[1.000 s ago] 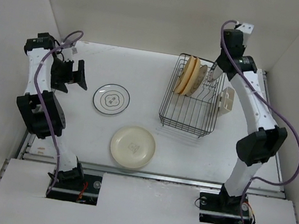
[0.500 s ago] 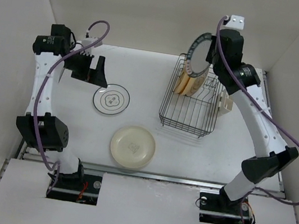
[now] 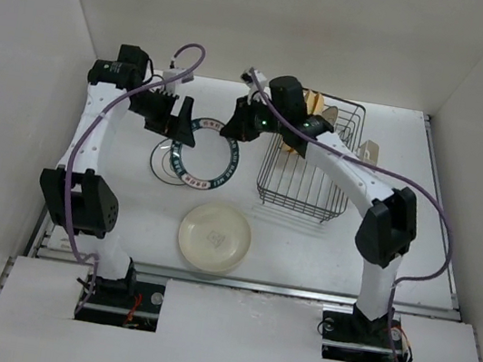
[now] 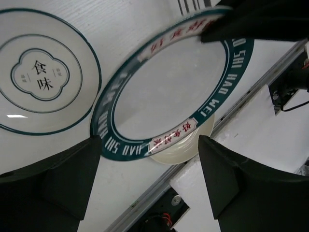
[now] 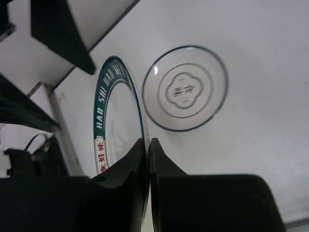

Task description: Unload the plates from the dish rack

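Dark-rimmed plate (image 3: 210, 153) | white centre, teal lettered rim | pinched by right tool (image 5: 147, 143)

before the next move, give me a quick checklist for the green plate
1. Right gripper pinching the green plate by its rim: ok.
2. Left gripper open wide: ok.
3. Green plate out of the rack: ok.
4. Rim between the left fingers: cannot tell, depth is unclear.
5. Gap above the patterned plate: cannot tell; the two overlap seen from above.
6. Rack unloaded: not ok, tan plates stand in it.
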